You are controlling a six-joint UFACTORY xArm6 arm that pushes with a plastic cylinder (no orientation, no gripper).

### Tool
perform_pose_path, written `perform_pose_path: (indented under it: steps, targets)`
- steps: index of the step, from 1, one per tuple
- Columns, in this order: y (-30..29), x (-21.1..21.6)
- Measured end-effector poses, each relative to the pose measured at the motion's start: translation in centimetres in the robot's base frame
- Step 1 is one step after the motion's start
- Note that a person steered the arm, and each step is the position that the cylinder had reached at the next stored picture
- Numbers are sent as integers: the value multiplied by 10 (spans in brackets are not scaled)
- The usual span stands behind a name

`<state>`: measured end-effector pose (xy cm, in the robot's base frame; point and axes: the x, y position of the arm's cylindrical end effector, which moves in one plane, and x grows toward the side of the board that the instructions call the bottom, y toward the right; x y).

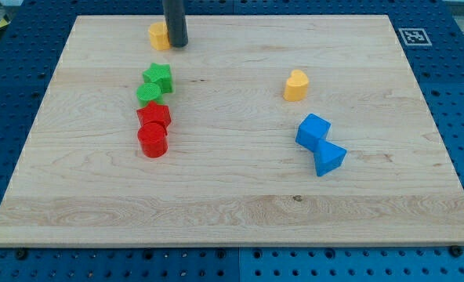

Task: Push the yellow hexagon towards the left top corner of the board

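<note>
The yellow hexagon (158, 35) lies near the board's top edge, left of the middle. My tip (177, 44) stands right against the hexagon's right side and partly hides it. The rod rises out of the view's top. The board's left top corner (78, 19) lies to the hexagon's left.
A green star (159, 77) and a green cylinder (148, 95) sit below the hexagon, with a red star (154, 117) and a red cylinder (152, 142) under them. A yellow heart (295, 85) lies right of the middle. Two blue blocks (320, 144) touch below it.
</note>
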<state>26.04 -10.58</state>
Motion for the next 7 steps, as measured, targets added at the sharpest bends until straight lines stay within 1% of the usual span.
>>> perform_pose_path:
  steps: [2, 4, 6, 7]
  targets:
    - [-15, 2]
    - [-76, -1]
    - [-77, 39]
    - [-76, 39]
